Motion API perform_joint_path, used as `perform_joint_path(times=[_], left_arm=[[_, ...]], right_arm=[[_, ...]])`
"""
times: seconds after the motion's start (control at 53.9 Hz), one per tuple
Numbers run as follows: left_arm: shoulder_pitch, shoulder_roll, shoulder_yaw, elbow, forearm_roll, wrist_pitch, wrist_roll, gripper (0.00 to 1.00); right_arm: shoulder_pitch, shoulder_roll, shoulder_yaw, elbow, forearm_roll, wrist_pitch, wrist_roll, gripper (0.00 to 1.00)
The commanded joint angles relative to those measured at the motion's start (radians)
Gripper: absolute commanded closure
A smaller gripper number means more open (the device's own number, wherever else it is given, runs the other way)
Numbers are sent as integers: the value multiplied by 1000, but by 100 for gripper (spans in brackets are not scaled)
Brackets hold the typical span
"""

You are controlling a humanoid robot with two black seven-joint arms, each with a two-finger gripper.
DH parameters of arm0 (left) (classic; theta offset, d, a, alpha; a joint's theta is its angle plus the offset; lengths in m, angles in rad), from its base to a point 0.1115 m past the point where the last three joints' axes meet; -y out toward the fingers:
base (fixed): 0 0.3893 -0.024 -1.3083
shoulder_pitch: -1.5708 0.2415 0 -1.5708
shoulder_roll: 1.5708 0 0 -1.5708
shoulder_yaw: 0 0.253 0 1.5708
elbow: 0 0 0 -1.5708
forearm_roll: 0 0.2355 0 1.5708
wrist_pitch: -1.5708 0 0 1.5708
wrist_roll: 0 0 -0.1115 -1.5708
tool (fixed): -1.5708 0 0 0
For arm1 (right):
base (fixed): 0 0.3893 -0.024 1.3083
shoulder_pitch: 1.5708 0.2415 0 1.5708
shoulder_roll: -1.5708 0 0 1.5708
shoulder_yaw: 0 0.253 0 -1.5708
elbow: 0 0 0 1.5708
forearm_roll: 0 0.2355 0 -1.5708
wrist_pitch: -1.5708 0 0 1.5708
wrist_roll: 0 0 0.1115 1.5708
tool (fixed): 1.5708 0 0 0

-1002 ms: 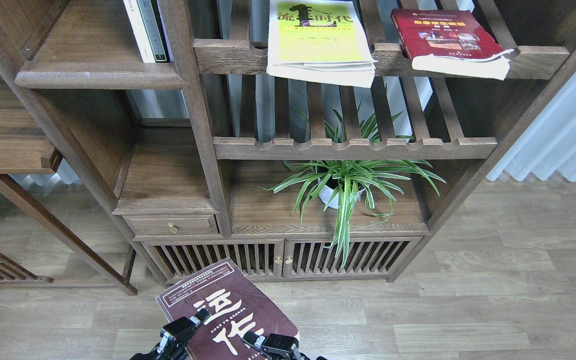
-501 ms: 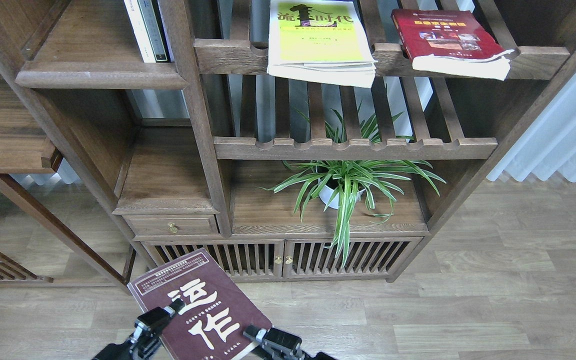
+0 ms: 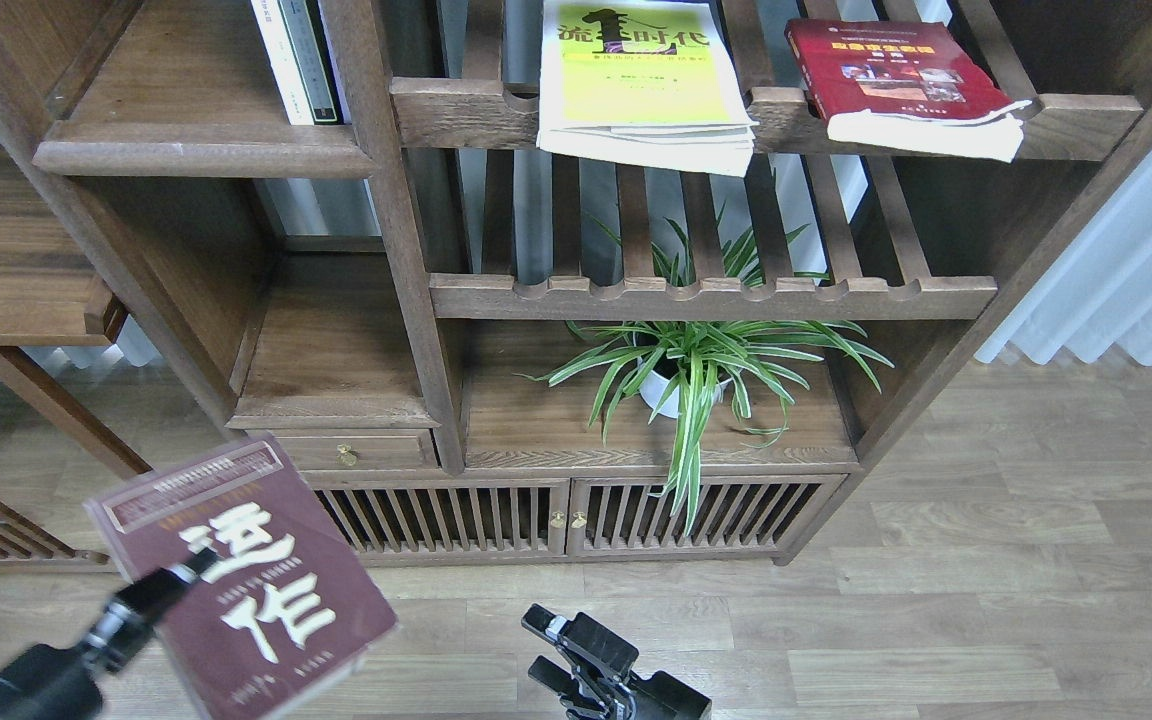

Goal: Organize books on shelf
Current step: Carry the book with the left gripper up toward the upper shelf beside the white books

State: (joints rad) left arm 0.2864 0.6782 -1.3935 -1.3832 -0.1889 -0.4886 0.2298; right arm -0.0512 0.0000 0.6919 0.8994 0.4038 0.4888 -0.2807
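The dark maroon book point(image 3: 256, 590) with big white characters is held low at the left, tilted, in front of the floor. My left gripper point(image 3: 176, 585) is shut on its left edge, one finger lying on the cover. My right gripper point(image 3: 548, 650) is open and empty at the bottom middle, apart from the book. The yellow-green book point(image 3: 641, 80) and the bright red book point(image 3: 896, 80) lie flat on the upper slatted rack point(image 3: 456, 110), overhanging its front rail. The solid shelf board point(image 3: 186, 150) is at the upper left.
Thin white and dark-green volumes point(image 3: 294, 60) stand at the right end of the solid shelf. A potted spider plant point(image 3: 696, 370) sits under the lower slatted rack point(image 3: 716, 295). A small drawer point(image 3: 341, 452) and slatted cabinet doors point(image 3: 576, 515) are below. A white curtain point(image 3: 1136, 270) hangs at the right.
My left gripper has swung the maroon book left and up. My right gripper has let go of the book and stayed low in the middle.
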Motion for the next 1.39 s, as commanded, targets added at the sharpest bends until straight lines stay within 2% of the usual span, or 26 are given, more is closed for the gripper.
perform_joint_path(times=[0.0,0.186,0.297,0.501,0.687,0.835,0.947,1.039,1.225,1.374], left_arm=[[0,30,-74,0,0,0,-1,95],[-10,46,-168,0,2,0,0,95],[-23,84,-248,0,3,0,17,93],[-105,167,-329,0,3,0,23,95],[-250,233,-331,1,5,0,28,95],[-421,297,-314,1,3,0,71,94],[-596,377,-249,1,-3,0,72,94],[-743,437,-127,9,-4,0,72,94],[-978,452,74,13,17,0,88,94],[-1089,448,152,44,87,0,100,94]], right_arm=[[8,0,0,-24,1,0,0,1],[17,0,0,-30,0,0,0,1],[17,0,0,-36,-2,0,0,1],[22,0,-2,-40,-3,0,0,1],[28,0,-2,-42,-3,0,0,1],[30,0,-2,-40,-3,0,0,1],[28,0,-3,-42,-3,0,0,1],[28,0,-3,-40,-3,0,0,1],[22,0,-2,-40,1,0,0,1],[20,0,-2,-40,1,0,0,1]])
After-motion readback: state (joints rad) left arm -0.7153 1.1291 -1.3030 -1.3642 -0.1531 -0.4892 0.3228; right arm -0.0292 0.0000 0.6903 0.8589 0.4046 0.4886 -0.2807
